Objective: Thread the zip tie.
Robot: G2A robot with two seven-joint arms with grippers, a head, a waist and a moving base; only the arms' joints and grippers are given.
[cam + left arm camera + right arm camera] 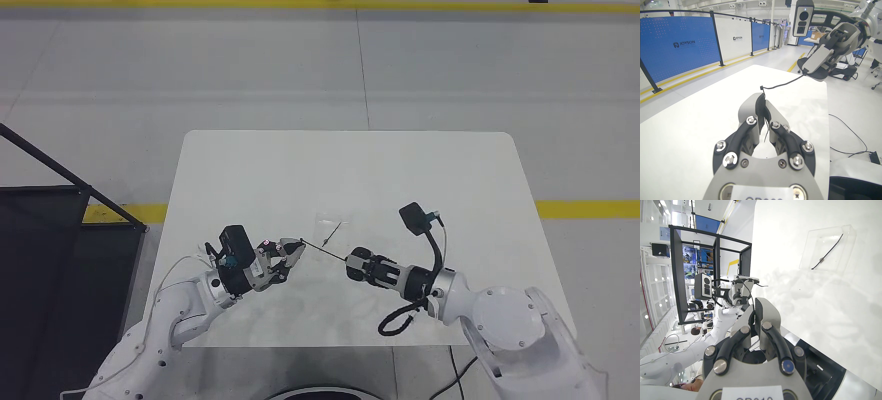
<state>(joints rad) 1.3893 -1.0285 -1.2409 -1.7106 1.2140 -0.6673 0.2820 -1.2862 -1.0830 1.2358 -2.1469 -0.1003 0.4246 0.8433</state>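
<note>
site: robotics lab hall | cues: blue partition panels (677,47), yellow floor lines (600,208), white table (250,170)

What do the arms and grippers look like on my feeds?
The left arm and right arm have glossy white shells. The left gripper and right gripper match: silver-grey fingers, black ribbed pads, black linkage bars with round silver bolts, a white label on the base. A black cable loops beside the right arm.

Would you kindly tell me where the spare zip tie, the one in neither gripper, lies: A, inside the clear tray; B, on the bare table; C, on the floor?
A: the spare zip tie lies inside the clear tray on the table.
</note>
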